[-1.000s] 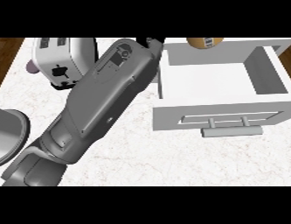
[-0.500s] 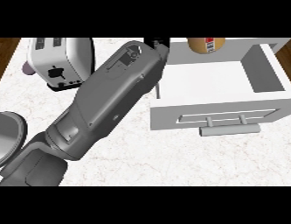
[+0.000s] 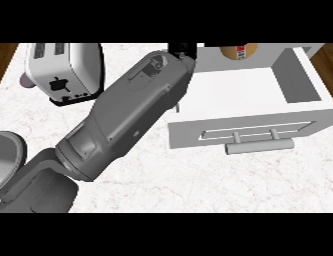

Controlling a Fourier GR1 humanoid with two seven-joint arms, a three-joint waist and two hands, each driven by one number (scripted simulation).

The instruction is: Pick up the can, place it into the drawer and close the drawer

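At the view's top edge, the can (image 3: pixel 239 51) sits just right of the left hand (image 3: pixel 183 50), above the open drawer (image 3: pixel 302 80). Only a black sliver of that hand shows, its grip impossible to tell. The can's long axis is cropped.

Even, bright light is falling from above on the pale worktop (image 3: pixel 221 175). The forearm (image 3: pixel 125 120) is casting no visible shadow on it. The open drawer (image 3: pixel 250 92) is showing soft grey shading along its inner walls.
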